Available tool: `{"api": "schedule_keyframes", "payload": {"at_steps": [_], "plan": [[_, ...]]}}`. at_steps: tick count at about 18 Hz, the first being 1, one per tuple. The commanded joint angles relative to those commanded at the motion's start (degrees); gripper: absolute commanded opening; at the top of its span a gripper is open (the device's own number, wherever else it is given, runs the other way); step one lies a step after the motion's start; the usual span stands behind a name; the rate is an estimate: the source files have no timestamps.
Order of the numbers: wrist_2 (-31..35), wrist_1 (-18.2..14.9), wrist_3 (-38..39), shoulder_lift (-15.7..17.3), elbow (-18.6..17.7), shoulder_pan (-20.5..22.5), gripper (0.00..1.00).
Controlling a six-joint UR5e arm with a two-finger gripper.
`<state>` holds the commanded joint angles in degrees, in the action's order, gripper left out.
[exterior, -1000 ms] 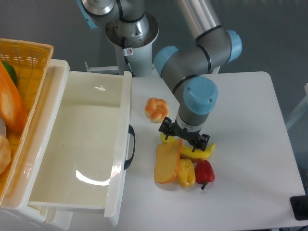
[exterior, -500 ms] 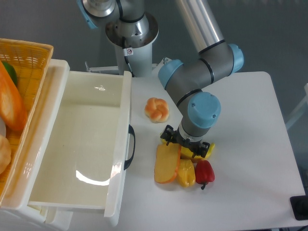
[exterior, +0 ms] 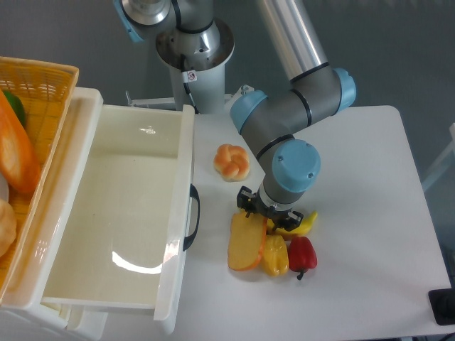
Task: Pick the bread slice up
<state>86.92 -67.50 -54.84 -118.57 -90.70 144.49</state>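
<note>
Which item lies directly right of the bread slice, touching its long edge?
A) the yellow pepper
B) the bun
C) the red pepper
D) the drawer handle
A: the yellow pepper lies against the right edge of the bread slice, with the red pepper farther right.

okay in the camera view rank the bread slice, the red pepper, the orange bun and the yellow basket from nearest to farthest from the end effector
1. Bread slice: directly beneath the end effector.
2. Red pepper and orange bun: too close to call; pepper below and to the right in the picture, bun above and to the left.
3. Yellow basket: far left edge.
</note>
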Motion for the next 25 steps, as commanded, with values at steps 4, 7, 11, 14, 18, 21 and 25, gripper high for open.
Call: {"api": "schedule_keyframes", "payload": {"at_steps": [4,7,11,14,18,21,25], "plan": [[-0.2,-0.6,-0.2,0.1,0.5,-0.4,0.0],[-0.2,-1.2,-0.3,0.6,1.6,-0.5,0.0],[-0.3,-5.2,-0.7,2.4,4.4,-0.6,0.0],[-0.4,-9.0,-0.9,3.6,6.3,-0.9,0.0],[-0.5,-10.3,-4.3,5.5,6.7,-0.3,0.0],[-0.6,-10.5,-7.5,7.3,6.9,0.2,0.0],[-2.7,-11.5,-14.7,9.3,6.9,2.2,0.0]]}}
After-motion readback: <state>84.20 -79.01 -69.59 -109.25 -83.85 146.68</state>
